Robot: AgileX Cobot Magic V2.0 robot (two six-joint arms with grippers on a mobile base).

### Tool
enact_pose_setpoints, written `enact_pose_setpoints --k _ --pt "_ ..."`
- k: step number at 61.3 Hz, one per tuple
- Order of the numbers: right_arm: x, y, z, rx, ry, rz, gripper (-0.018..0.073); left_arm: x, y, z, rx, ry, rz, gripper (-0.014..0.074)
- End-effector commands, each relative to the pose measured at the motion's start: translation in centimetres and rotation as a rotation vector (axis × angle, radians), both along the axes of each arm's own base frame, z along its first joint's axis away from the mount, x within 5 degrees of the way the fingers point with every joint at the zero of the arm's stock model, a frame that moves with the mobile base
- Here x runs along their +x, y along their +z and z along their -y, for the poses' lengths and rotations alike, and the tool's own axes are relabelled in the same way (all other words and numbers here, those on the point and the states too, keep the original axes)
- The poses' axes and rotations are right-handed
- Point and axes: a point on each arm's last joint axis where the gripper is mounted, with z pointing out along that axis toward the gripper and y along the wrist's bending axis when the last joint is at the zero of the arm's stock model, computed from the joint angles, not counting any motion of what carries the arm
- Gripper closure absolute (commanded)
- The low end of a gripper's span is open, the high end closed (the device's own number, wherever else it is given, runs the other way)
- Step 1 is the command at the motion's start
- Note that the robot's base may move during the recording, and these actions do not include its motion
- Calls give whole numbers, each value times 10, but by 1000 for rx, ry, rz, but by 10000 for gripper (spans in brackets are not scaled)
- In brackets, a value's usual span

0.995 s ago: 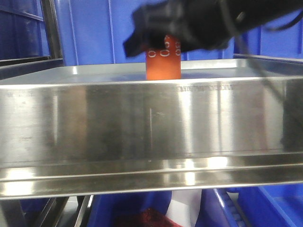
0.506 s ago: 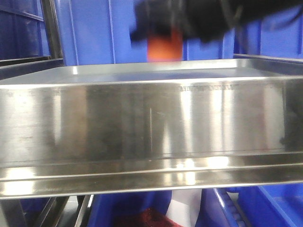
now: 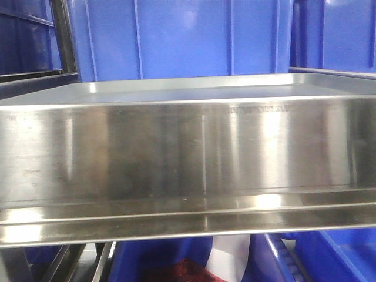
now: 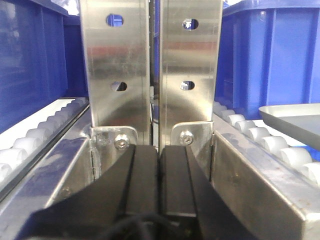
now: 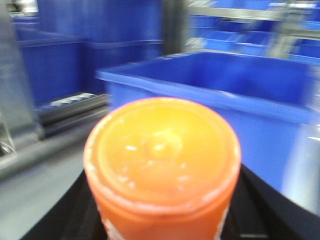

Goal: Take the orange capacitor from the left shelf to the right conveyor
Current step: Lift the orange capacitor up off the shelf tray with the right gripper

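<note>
The orange capacitor (image 5: 161, 167) fills the right wrist view, its flat end toward the camera, with my right gripper (image 5: 160, 220) shut on its sides between black fingers (image 5: 255, 210). The left shelf (image 3: 188, 147), shiny steel with a deep reflective front lip, spans the front view with nothing on it. My left gripper (image 4: 159, 160) is shut, its black fingers pressed together with nothing between them, pointing at two steel uprights (image 4: 150, 70). The right conveyor is out of view. Neither arm shows in the front view.
Blue plastic bins (image 3: 188, 38) stand behind the shelf and below it (image 3: 346, 255). A large blue bin (image 5: 220, 95) lies beyond the capacitor. White roller tracks (image 4: 270, 142) flank the left gripper, with a grey tray edge (image 4: 295, 115) at right.
The right arm and the orange capacitor have risen out of the front view, off the shelf. The shelf top now stands bare.
</note>
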Motion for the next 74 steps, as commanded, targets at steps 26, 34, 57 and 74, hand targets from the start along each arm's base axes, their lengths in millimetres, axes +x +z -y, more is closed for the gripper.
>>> enact_pose_setpoints --k 26,34,57,74 --pt "-75 -13 64 83 -74 112 504 0 10 0 -14 -3 87 701" --pt "-76 -16 65 70 -84 88 504 0 10 0 -14 -3 87 701" --pt "-76 -16 65 70 -84 87 504 0 10 0 -14 -3 87 701" --pt "-76 -16 65 70 -84 87 504 0 10 0 -14 -3 87 701"
